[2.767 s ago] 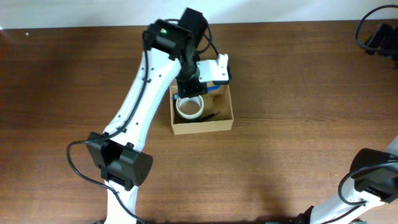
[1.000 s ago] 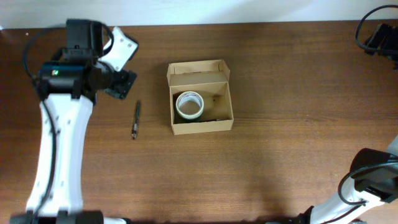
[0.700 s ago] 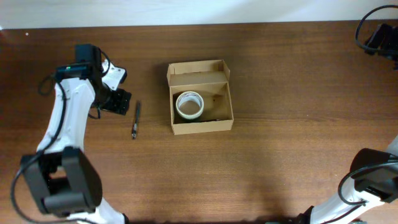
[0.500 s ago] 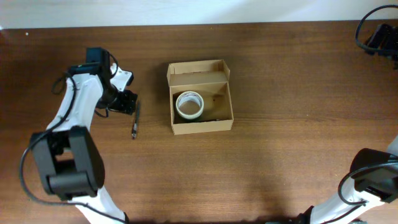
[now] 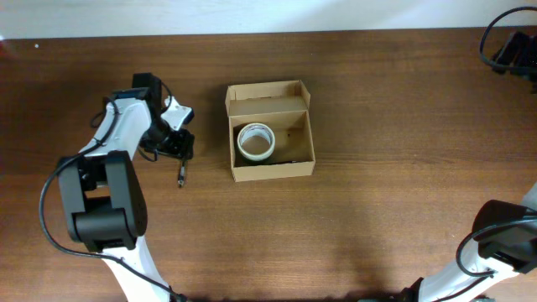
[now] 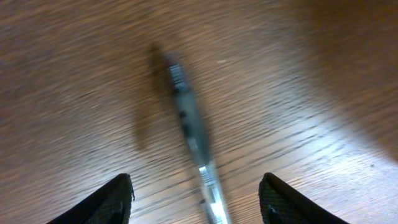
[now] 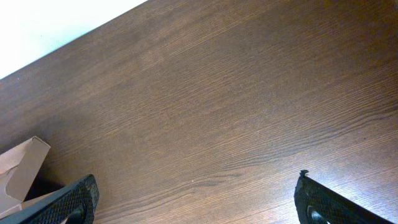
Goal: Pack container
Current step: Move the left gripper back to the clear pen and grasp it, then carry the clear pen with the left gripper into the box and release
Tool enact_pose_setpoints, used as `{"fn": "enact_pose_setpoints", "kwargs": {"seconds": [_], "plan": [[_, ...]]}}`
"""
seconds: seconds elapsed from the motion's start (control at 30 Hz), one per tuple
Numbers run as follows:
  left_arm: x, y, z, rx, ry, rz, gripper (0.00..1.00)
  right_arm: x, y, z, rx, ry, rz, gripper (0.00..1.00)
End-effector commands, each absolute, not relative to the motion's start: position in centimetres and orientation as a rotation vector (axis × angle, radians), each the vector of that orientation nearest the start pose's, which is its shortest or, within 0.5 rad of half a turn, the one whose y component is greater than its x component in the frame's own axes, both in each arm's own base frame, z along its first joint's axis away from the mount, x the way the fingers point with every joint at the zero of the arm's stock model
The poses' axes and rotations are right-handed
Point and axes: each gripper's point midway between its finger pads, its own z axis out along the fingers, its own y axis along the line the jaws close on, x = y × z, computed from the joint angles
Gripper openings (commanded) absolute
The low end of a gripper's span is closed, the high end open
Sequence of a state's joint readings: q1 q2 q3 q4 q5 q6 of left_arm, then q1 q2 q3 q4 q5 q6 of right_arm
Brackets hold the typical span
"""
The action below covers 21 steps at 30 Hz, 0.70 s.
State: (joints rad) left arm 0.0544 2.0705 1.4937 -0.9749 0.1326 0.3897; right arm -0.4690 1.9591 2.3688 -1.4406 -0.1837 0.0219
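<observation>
The container (image 5: 302,164), a tan cardboard box with its flap lid (image 5: 267,92) folded back, sits at the table's middle. A roll of tape (image 5: 256,141) lies inside it. Left of the box, a slim dark pen (image 5: 180,172) lies on the wood. My left gripper (image 5: 179,148) hangs low over the pen's upper end. In the left wrist view the pen (image 6: 189,127) runs between the open fingertips (image 6: 112,202), touching neither. My right gripper (image 7: 205,205) is open over bare wood at the far right, holding nothing.
A corner of the box (image 7: 18,171) shows at the left edge of the right wrist view. My right gripper and its cable hang over the table's back right corner. The right arm's base (image 5: 503,243) stands at the front right.
My left arm left the box, swung out to the far left, then came back right and down over the pen. Its jaws have opened. The right arm has not moved.
</observation>
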Motion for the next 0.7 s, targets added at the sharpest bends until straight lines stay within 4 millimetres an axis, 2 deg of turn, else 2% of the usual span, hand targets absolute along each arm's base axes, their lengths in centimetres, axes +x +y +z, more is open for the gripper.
{"fn": "enact_pose_setpoints", "kwargs": {"seconds": [0.0, 0.17, 0.33, 0.4, 0.47, 0.57, 0.67], "plan": [[38.8, -1.3, 0.8, 0.604, 3.047, -0.216, 0.64, 40.9, -17.3, 30.5, 0.560, 2.509, 0.079, 0.99], [38.3, -1.9, -1.0, 0.584, 3.100, -0.219, 0.56, 40.9, -17.3, 30.5, 0.560, 2.509, 0.079, 0.99], [38.5, -1.7, -1.2, 0.533, 3.106, -0.202, 0.53, 40.9, -17.3, 30.5, 0.560, 2.509, 0.079, 0.99], [38.5, -1.7, -1.2, 0.534, 3.105, -0.202, 0.45, 40.9, -17.3, 30.4, 0.560, 2.510, 0.079, 0.99], [38.5, -1.7, -1.2, 0.533, 3.105, -0.202, 0.34, 40.9, -17.3, 30.4, 0.560, 2.509, 0.079, 0.99], [38.5, -1.4, -1.3, 0.534, 3.111, -0.167, 0.27, 40.9, -17.3, 30.4, 0.560, 2.509, 0.079, 0.99], [38.5, -1.0, -1.3, 0.536, 3.117, -0.137, 0.27, 40.9, -17.3, 30.5, 0.560, 2.509, 0.079, 0.99]]}}
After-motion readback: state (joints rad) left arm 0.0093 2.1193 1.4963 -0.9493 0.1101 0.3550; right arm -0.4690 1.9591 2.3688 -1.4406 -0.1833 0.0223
